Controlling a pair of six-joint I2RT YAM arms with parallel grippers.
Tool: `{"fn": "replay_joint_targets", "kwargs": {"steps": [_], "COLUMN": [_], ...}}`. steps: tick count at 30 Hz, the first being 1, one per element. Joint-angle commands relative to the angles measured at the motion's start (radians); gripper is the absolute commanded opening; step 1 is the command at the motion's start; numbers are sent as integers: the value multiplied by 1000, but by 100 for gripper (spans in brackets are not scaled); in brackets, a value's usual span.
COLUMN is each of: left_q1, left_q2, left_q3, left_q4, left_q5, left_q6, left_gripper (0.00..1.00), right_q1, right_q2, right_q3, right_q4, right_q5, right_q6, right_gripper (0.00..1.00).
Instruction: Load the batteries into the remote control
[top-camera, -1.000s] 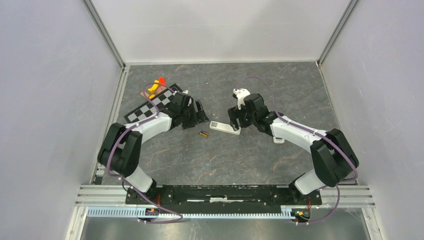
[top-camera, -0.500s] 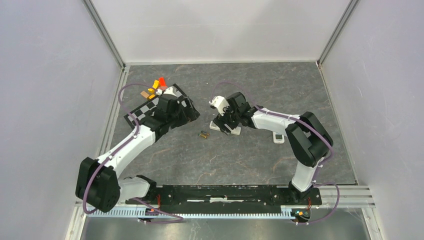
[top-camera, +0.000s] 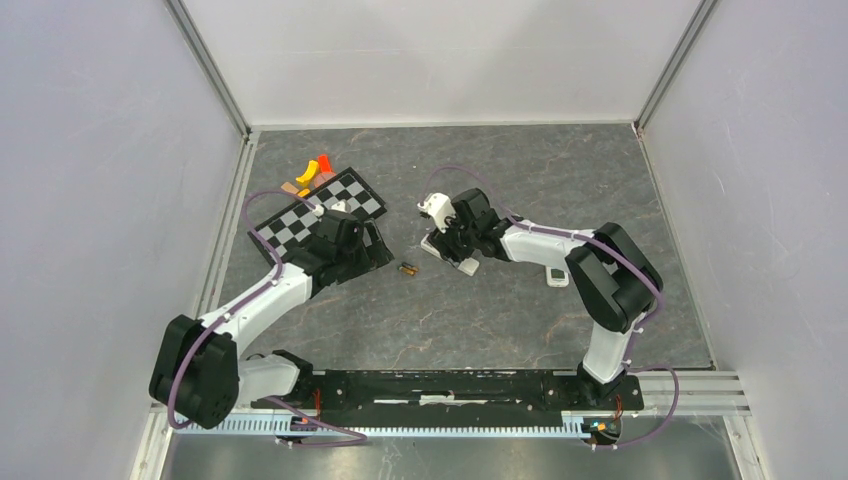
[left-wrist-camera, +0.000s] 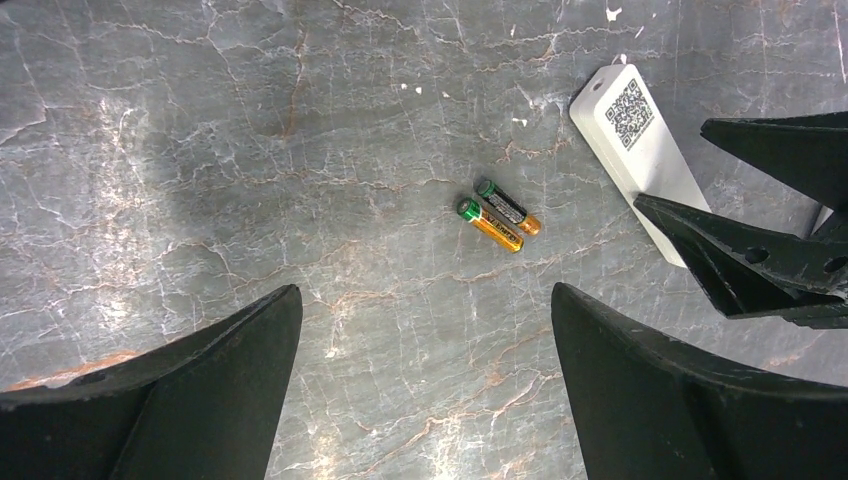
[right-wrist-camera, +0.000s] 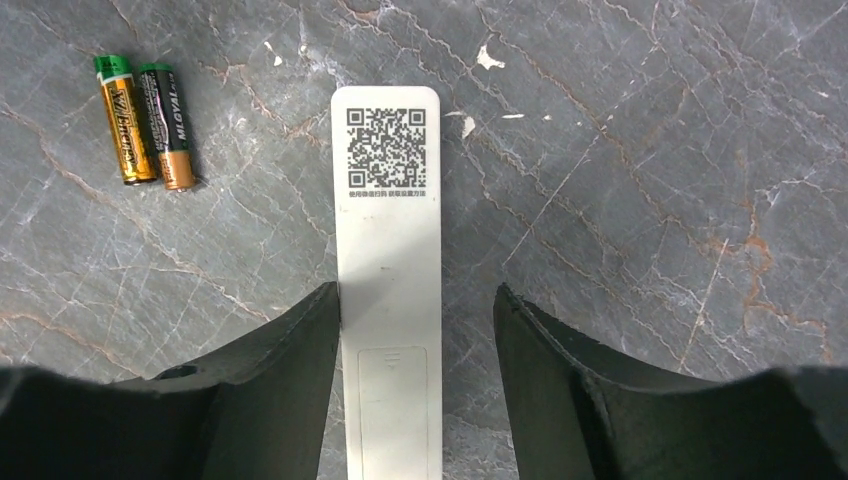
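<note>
Two batteries with gold and dark bodies and green ends lie side by side on the grey stone table. A small white handset with a window lies under my right forearm. My left gripper hangs wide open just left of the batteries. My right gripper is open and straddles the remote control, a narrow white strip that has a QR code and a hatch outline. Its left finger touches the strip's edge; a gap shows on the right.
A black-and-white checkerboard lies at the back left, with small orange and red pieces beyond it. White walls close in the left, right and back. My right fingers show at the right of the left wrist view.
My left gripper opened wider and drew back toward the batteries, uncovering the checkerboard. My right gripper swung left over the white strip and its jaws narrowed around it.
</note>
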Motion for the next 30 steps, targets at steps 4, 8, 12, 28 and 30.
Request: {"fn": "replay_joint_targets", "kwargs": {"steps": [4, 8, 12, 28, 30], "left_q1": [5, 5, 5, 7, 5], "left_q2": [9, 10, 11, -41, -39], "left_q3": [15, 12, 12, 15, 16], "left_q4": [34, 34, 34, 25, 25], "left_q5": [14, 12, 12, -34, -31], "left_q6": [-10, -5, 0, 12, 13], "left_gripper": [100, 100, 100, 100, 100], "right_q1": [-9, -9, -12, -262, -279], "right_q2": [29, 61, 74, 16, 32], "right_q3": [16, 42, 59, 27, 35], "right_q4": [39, 15, 12, 114, 117], "right_q5": [3, 20, 28, 502, 490], "right_q6": [28, 56, 90, 486, 487], "right_gripper": [66, 60, 41, 31, 33]}}
